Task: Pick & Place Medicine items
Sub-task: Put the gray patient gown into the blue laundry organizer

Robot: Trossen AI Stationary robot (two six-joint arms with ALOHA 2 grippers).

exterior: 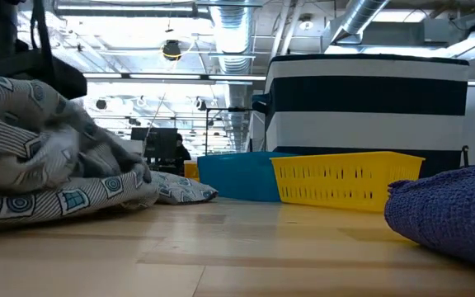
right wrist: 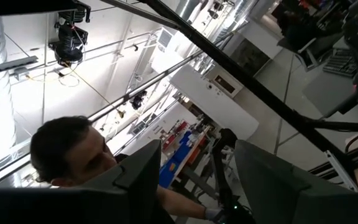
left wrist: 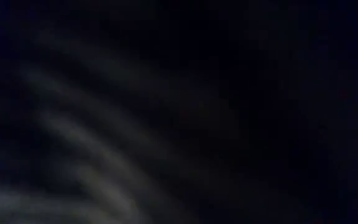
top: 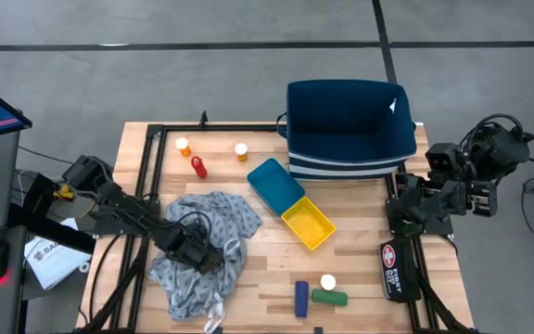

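Observation:
A grey-blue patterned cloth (top: pixel 202 249) lies crumpled on the table's near left part. My left gripper (top: pixel 202 258) is sunk into its folds from above; the left wrist view is dark. Two orange white-capped bottles (top: pixel 183 146) (top: pixel 241 151) and a red bottle (top: pixel 198 167) stand at the far left. A blue rolled cloth, a green bottle (top: pixel 329 298) and a white-capped bottle (top: pixel 328 281) sit near the front edge. My right gripper (right wrist: pixel 197 186) is raised at the table's right edge, open, with nothing between its fingers.
A blue tray (top: pixel 275 183) and a yellow tray (top: pixel 308 223) lie mid-table. Behind them stands a dark blue striped bin (top: pixel 349 130). A black first-aid pouch (top: pixel 397 269) lies at the right edge. A person (right wrist: pixel 73 149) shows beyond the table.

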